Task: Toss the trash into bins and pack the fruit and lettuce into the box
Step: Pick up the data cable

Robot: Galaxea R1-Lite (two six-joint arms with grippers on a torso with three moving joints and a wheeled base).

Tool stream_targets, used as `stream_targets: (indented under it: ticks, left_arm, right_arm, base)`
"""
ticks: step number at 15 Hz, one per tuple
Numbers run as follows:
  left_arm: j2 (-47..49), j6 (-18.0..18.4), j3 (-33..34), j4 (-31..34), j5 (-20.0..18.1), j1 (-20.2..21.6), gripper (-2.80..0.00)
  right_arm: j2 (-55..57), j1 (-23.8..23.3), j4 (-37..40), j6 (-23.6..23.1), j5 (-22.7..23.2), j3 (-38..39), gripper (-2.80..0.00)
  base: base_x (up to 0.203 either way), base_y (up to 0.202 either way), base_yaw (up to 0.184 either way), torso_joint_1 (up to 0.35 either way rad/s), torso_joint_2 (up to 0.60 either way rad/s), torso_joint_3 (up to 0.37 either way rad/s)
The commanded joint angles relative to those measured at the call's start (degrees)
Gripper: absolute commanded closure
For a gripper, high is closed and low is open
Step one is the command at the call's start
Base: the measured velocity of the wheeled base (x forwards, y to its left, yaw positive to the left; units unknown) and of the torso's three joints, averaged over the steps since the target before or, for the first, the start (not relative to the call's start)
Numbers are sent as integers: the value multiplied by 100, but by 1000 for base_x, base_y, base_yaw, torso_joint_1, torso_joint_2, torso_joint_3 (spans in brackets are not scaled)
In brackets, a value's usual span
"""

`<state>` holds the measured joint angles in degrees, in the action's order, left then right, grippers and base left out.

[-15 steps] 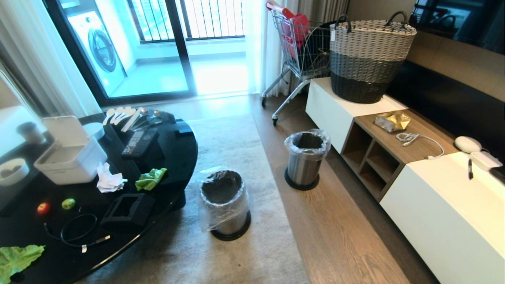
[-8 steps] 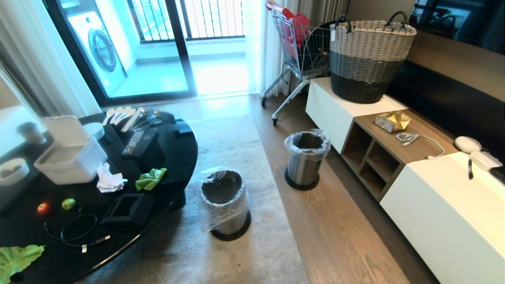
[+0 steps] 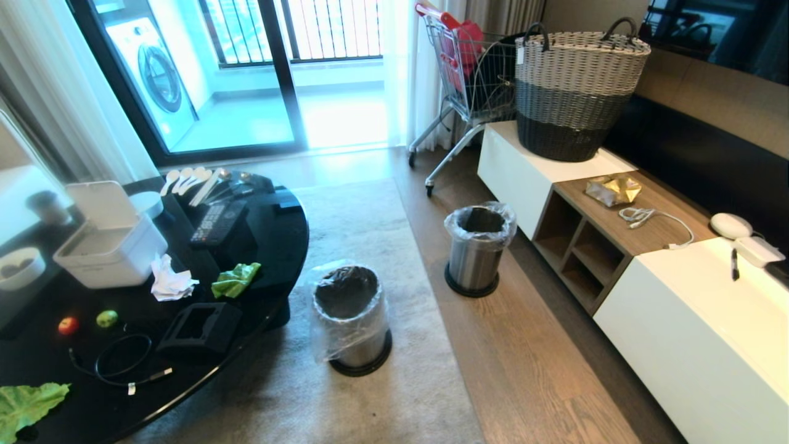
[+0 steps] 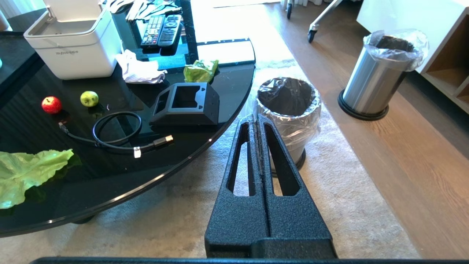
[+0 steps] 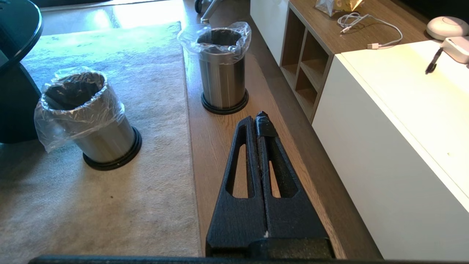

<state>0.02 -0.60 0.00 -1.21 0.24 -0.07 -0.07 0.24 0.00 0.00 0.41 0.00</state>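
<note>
Cropping lettuce leaf [image 3: 28, 404], bin [image 3: 349, 317] interiors dark

Brushed-steel bins [image 3: 473, 258], glossy black table [image 3: 271, 246]

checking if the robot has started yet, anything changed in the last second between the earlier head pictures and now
Nothing visibly changed. The tissue, both apples and the lettuce leaves lie where they were on the black table, the gold wrapper on the wooden shelf, both bins on the floor. No arm shows in the head view.
</note>
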Motion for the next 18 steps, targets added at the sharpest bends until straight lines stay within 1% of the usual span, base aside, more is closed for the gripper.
stream_targets:
  ticks: [1, 2, 4, 18]
  left_arm:
    - [6, 7, 0, -2, 11, 7, 0]
    - [2, 12, 0, -2, 11, 7, 0]
    - [1, 7, 0, -2, 11, 7, 0]
    - [-1, 7, 0, -2, 11, 5, 0]
  right_arm:
    - [7, 2, 0, 0, 2, 0, 0]
    - [7, 2, 0, 0, 2, 0, 0]
    - [7, 2, 0, 0, 2, 0, 0]
    - [7, 2, 0, 0, 2, 0, 0]
  base:
    - [0, 0, 0, 0, 0, 0]
    - [0, 0, 0, 0, 0, 0]
    - [126, 0, 1, -4, 2, 5]
    - [186, 0, 1, 1, 2, 2]
